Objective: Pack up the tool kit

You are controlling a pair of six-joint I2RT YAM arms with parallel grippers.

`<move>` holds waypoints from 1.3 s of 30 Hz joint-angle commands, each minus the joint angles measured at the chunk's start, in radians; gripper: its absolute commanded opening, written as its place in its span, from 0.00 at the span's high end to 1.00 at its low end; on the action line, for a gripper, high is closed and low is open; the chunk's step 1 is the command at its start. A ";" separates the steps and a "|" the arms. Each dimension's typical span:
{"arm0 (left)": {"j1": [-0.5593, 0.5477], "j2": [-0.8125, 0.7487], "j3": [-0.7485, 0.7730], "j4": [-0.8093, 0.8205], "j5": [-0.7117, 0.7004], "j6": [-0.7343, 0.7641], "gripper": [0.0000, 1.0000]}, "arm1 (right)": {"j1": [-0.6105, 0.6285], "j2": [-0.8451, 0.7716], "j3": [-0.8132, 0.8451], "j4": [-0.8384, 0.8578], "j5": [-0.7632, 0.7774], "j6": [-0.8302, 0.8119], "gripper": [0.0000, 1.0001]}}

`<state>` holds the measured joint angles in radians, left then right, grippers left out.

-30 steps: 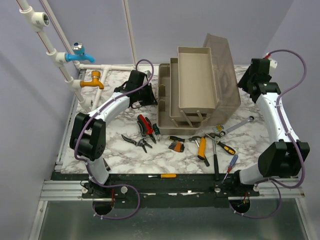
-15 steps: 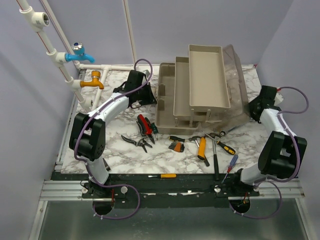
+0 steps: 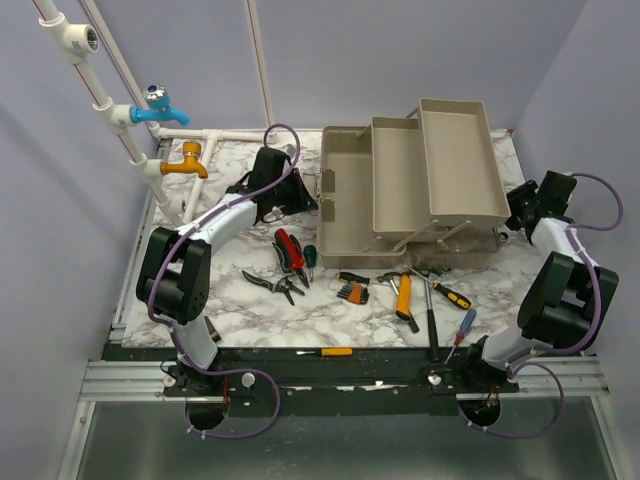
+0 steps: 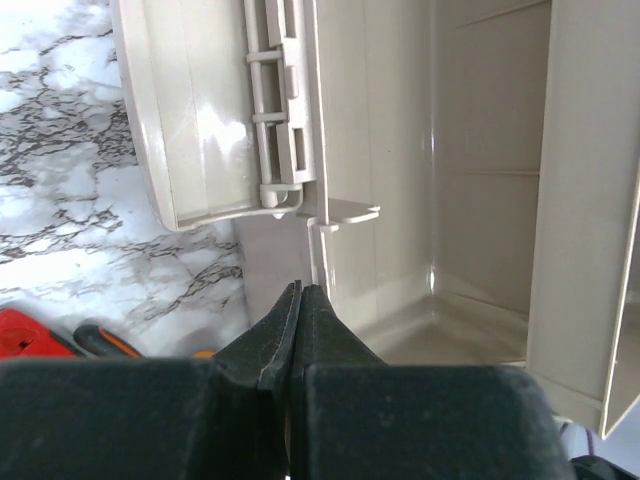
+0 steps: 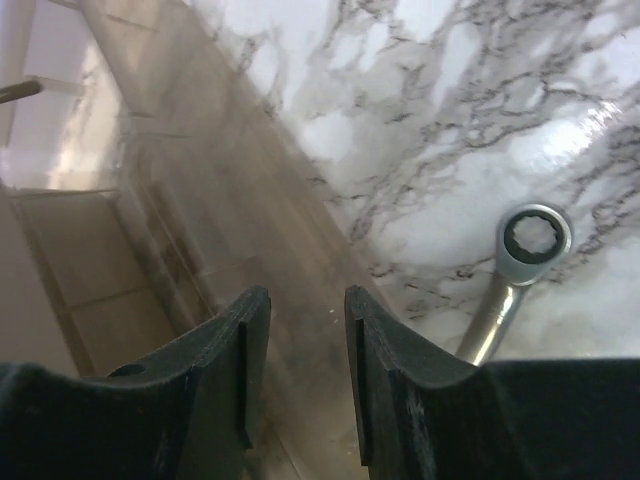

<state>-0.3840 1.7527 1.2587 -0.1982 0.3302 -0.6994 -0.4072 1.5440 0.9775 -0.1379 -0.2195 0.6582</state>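
Fanned out rightward since a second ago, the toolbox [image 3: 400, 190] sits mid-table beyond the loose hand tools [image 3: 400, 290]. My right gripper [image 5: 308, 310] has dropped beside it, jaws apart over the smoky lid [image 5: 230, 230]. My left gripper [image 4: 297, 300] is pinched closed beside the box's left end.

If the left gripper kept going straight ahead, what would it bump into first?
Most likely the beige toolbox, at its end wall just below the small tab. The shut left gripper points right at it, though depth is unclear.
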 commanded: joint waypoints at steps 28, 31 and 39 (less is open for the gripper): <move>-0.024 0.011 0.105 0.059 -0.016 -0.036 0.85 | 0.110 -0.042 0.328 -0.181 0.281 0.014 0.23; -0.024 -0.028 0.144 -0.049 -0.042 0.035 0.68 | 0.110 -0.136 0.310 -0.233 0.404 0.032 0.15; -0.023 -0.261 0.038 -0.150 -0.168 0.109 0.27 | 0.113 -0.331 0.250 -0.258 0.232 -0.069 0.12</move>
<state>-0.4061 1.6550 1.3712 -0.2867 0.2550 -0.6552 -0.3008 1.2598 1.2678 -0.3439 0.1375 0.6636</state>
